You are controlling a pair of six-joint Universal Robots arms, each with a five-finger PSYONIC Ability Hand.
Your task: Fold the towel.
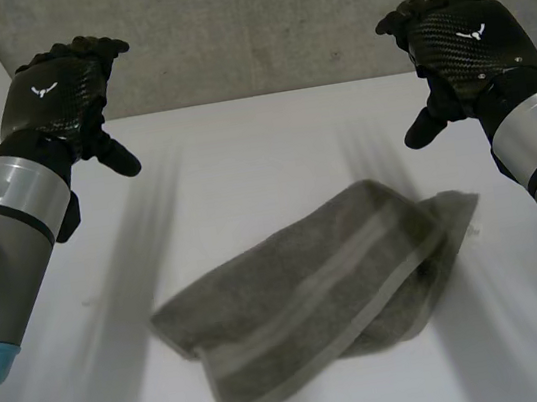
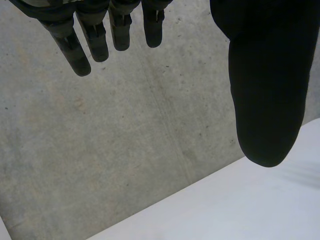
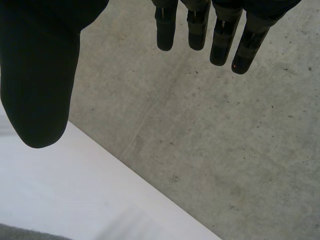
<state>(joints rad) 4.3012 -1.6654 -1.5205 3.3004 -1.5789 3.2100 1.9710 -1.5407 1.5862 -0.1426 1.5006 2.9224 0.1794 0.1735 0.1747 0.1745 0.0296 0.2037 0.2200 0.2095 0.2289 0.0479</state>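
One towel [image 1: 313, 295] is lying rumpled and loosely doubled at six o'clock on the white table [image 1: 241, 154], looking soft, light and limp, likely best pinched at its corners. Beyond it, the left hand [image 1: 55, 91] is hovering at ten o'clock and the right hand [image 1: 466, 35] at two, both loosely open and holding nothing.

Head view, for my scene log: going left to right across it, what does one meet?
left hand → towel → right hand
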